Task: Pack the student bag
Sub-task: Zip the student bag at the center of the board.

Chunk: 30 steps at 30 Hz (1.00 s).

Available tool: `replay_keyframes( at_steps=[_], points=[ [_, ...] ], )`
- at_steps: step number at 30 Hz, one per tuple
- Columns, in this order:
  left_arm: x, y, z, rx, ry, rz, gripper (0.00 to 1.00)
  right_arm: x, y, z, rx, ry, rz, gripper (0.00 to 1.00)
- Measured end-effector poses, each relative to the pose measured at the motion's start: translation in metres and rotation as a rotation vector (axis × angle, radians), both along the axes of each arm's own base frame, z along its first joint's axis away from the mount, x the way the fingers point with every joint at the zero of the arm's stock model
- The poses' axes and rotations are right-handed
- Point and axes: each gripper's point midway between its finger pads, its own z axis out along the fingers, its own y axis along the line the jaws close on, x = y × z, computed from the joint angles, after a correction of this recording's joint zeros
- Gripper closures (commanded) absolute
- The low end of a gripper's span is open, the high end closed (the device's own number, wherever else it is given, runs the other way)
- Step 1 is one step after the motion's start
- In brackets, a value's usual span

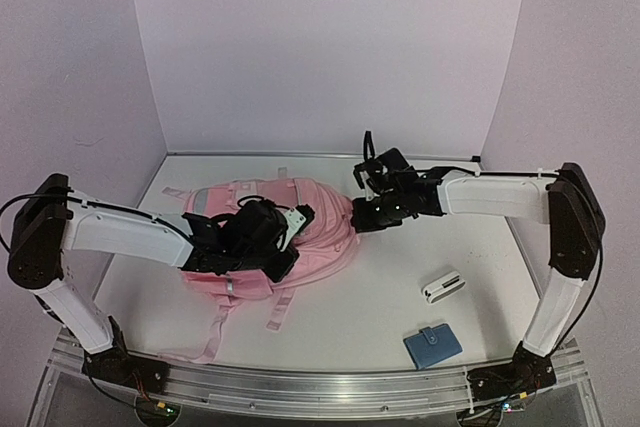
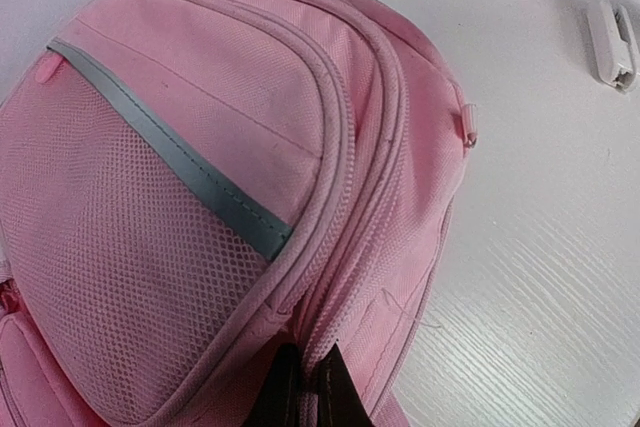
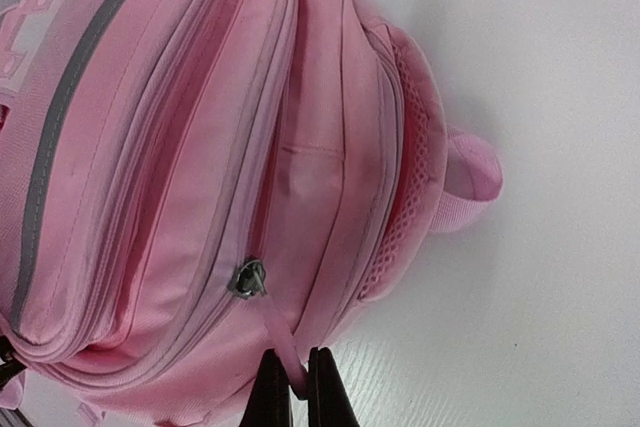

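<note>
STEP: opening student bag | left fingers pinch bag fabric between them | right fingers clamp zip pull | NEXT, likely: draw pull along track, left bracing.

No readable text, brand, number or sign in any view. Student bag: the pale patch on its front is blurred at the frame edge, nothing legible on it. Blue wallet and small white case are too small to tell whether they carry any print.
</note>
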Motion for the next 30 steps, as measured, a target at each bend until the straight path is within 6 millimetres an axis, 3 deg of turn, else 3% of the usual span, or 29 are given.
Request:
replay_keyframes(
  at_steps=[12, 13, 17, 19, 23, 28, 30],
  points=[
    [-0.019, 0.018, -0.007, 0.009, 0.077, -0.010, 0.99, 0.056, 0.023, -0.013, -0.028, -0.071, 0.084, 1.00],
    [-0.021, 0.020, -0.007, 0.008, 0.083, -0.008, 0.92, 0.060, 0.024, -0.015, -0.027, -0.078, 0.084, 1.00],
    [-0.026, 0.027, -0.003, -0.033, 0.132, 0.050, 0.44, 0.068, 0.029, -0.021, -0.019, -0.087, 0.088, 1.00],
    [-0.031, 0.037, 0.001, -0.068, 0.190, 0.120, 0.34, 0.070, 0.030, -0.022, -0.017, -0.089, 0.087, 1.00],
    [-0.033, 0.060, 0.016, -0.193, 0.324, 0.307, 0.32, 0.074, 0.028, -0.021, -0.009, -0.100, 0.079, 1.00],
    [-0.031, 0.085, 0.034, -0.412, 0.522, 0.556, 0.40, 0.072, 0.024, -0.030, -0.010, -0.095, 0.074, 1.00],
    [-0.040, 0.091, 0.039, -0.506, 0.599, 0.611, 0.41, 0.072, 0.024, -0.031, -0.007, -0.096, 0.072, 1.00]
  ],
)
